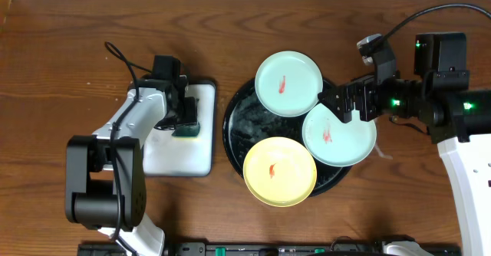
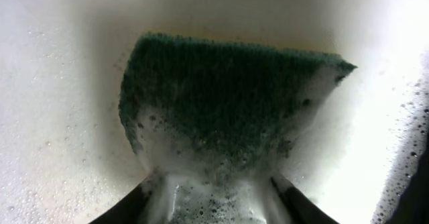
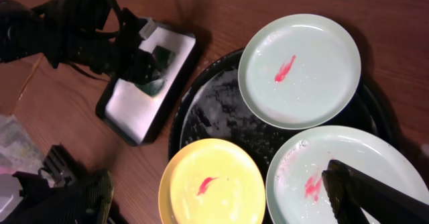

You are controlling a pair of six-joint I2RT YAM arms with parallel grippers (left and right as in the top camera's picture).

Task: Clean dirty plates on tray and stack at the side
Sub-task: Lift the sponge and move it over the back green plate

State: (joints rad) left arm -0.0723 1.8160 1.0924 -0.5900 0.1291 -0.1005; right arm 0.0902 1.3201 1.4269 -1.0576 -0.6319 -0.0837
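The black tray (image 1: 242,126) holds three dirty plates: a mint one (image 1: 288,83) at the back, a mint one (image 1: 339,136) at the right and a yellow one (image 1: 279,171) at the front, each with a red smear. My right gripper (image 1: 337,106) is open and empty, above the right mint plate's back-left rim. In the right wrist view its fingers (image 3: 214,180) straddle the yellow plate (image 3: 214,184), and one tip lies over the right mint plate (image 3: 335,163). My left gripper (image 1: 184,110) is closing on a foamy green sponge (image 2: 228,103).
The sponge rests on a white rectangular tray (image 1: 165,156) with a dark rim, left of the black tray. It also shows in the right wrist view (image 3: 127,106). The right mint plate overhangs the black tray's right rim. Brown wooden table (image 1: 61,72) lies all around.
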